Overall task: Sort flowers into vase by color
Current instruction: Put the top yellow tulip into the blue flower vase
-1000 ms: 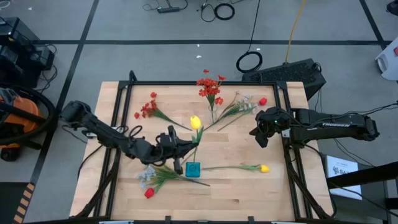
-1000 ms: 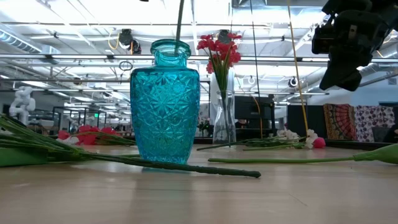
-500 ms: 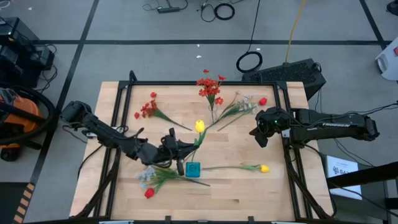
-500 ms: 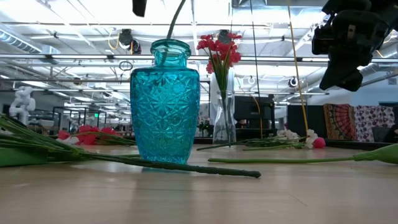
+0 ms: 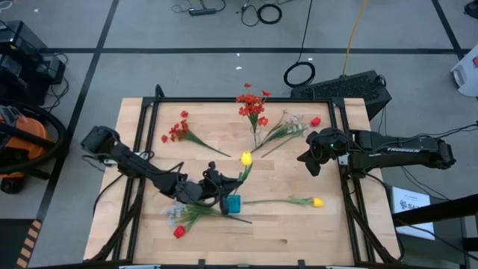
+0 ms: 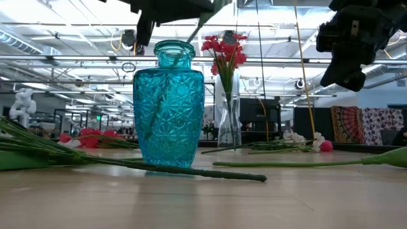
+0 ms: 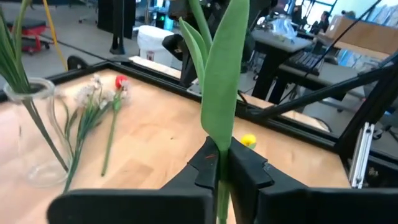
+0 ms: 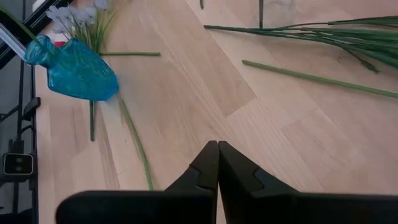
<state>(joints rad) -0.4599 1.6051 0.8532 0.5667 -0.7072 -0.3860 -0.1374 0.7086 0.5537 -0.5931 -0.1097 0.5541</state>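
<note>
**Yellow tulip goes stem-first into the blue vase**

The left gripper [image 5: 216,181] hangs just above the mouth of the blue vase [image 5: 232,203], near the front middle of the table [image 5: 284,232]. Its fingers [image 7: 208,167] pinch the green stem of a yellow tulip [image 5: 246,158], with barely a gap between them. The stem slants down into the vase neck, and the bud leans out toward the table's middle.

The right gripper [image 5: 308,161] waits over the right side of the table, fingers pressed together and holding nothing.

A clear vase [image 5: 256,140] at the back holds a red spray [image 5: 252,104]. Loose on the wood lie another red spray [image 5: 178,131], a pale spray with a red bud [image 5: 298,125], a second yellow tulip [image 5: 317,202], and a pale bunch [image 5: 181,217] just beside the blue vase.
</note>
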